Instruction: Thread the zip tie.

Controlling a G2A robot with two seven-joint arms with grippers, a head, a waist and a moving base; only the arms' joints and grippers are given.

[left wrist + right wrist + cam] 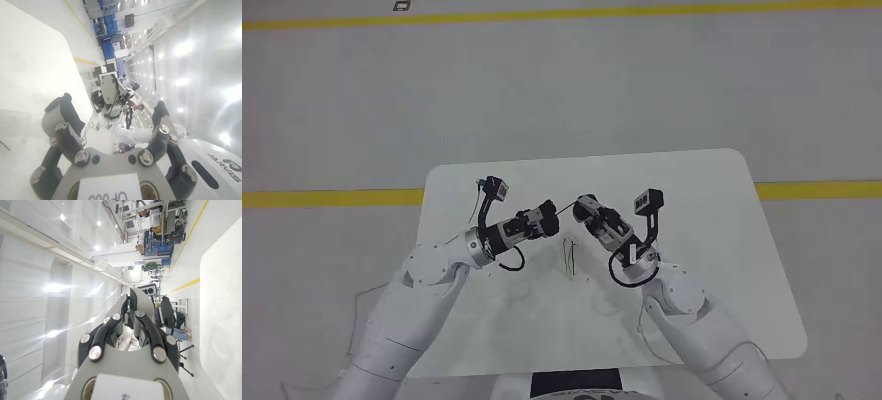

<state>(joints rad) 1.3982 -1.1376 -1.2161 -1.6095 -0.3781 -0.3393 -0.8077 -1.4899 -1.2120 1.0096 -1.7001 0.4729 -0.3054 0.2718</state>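
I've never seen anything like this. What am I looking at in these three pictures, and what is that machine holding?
This is a two-armed robot at a white table with rounded corners. The top view looks down from a camera above its arms; the other two come from cameras on its wrists. Each arm ends in a gripper, a two-fingered claw. The left gripper is open and holds nothing. The right gripper is shut; whether it pinches anything I cannot tell. A few thin dark strands, perhaps zip ties, lie on the table nearby.
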